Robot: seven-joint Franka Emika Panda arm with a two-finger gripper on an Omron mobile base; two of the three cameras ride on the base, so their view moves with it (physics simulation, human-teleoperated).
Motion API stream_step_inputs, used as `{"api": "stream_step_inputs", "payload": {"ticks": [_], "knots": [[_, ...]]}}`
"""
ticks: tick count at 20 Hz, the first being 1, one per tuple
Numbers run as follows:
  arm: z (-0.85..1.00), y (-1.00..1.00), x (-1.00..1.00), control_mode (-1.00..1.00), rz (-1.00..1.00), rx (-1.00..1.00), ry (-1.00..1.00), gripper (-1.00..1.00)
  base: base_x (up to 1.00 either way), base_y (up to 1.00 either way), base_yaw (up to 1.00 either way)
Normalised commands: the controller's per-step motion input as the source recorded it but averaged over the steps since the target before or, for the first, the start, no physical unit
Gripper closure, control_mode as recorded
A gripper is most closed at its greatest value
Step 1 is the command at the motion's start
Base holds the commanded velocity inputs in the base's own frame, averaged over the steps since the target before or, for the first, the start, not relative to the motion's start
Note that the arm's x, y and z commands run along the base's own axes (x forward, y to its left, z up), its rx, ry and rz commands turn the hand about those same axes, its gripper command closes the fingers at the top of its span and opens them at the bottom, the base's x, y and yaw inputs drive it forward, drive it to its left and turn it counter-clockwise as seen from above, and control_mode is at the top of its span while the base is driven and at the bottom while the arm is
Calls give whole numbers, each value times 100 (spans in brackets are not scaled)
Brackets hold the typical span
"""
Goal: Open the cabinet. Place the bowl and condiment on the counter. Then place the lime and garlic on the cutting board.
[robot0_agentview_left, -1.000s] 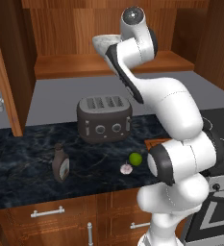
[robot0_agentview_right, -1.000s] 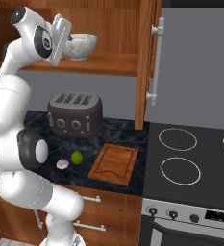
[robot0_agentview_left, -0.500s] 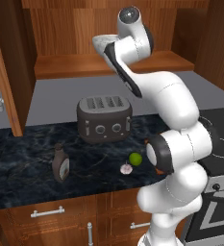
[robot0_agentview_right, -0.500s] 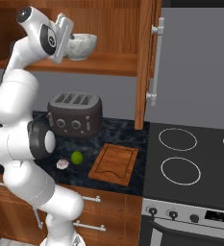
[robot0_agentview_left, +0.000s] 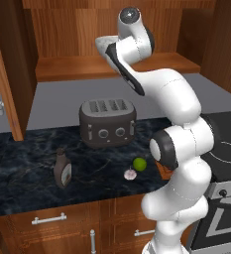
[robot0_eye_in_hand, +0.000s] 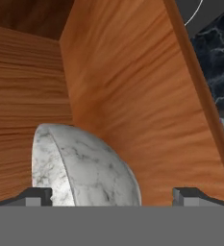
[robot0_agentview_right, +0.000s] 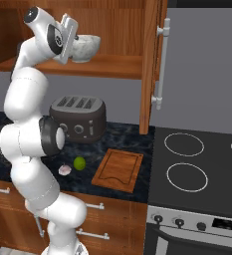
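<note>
Directly ahead of the tool (robot0_eye_in_hand: 111, 194), between its widely parted fingertips (robot0_eye_in_hand: 36, 194), sits the bowl (robot0_eye_in_hand: 84, 166), a grey-white marbled vessel resting on the shelf (robot0_agentview_right: 107, 64) of the cabinet (robot0_agentview_right: 150, 60); the jaws stand fully apart and nothing is gripped, though whether a tip touches the bowl's wall cannot be told. From the right base camera the tool (robot0_agentview_right: 73, 40) is raised to shelf height with the bowl (robot0_agentview_right: 85, 47) just beyond it, and the cabinet door (robot0_agentview_right: 155, 64) hangs open to the far side, its silver bar handle (robot0_agentview_right: 162, 62) upright. Well below the tool lies the desk (robot0_agentview_right: 127, 142), dark and pale-veined, carrying a toaster (robot0_agentview_right: 80, 117) almost straight beneath. Nearer the robot's base than the toaster rest the lime (robot0_agentview_right: 79, 163) and the garlic (robot0_agentview_right: 64, 170), just beside each other, with the cutting board (robot0_agentview_right: 118, 169) bare beyond them, next to the stovetop (robot0_agentview_right: 202, 164). On the opposite side, seen from the left base camera, the condiment (robot0_agentview_left: 62, 168) stands upright on the desk (robot0_agentview_left: 28, 163), well apart from the lime (robot0_agentview_left: 140, 164) and garlic (robot0_agentview_left: 130, 174).
</note>
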Motion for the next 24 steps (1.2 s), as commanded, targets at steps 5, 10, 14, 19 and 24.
{"api": "stream_step_inputs", "payload": {"ticks": [5,10,14,19,24], "knots": [[-5,8,31,-100,0,0,0,-100,0,0,0],[-8,11,12,-100,0,0,0,-100,0,0,0],[-8,9,19,-100,0,0,0,-100,0,0,0],[-13,10,18,-100,0,0,0,-100,0,0,0],[-13,10,16,-100,0,0,0,100,0,0,0]]}}
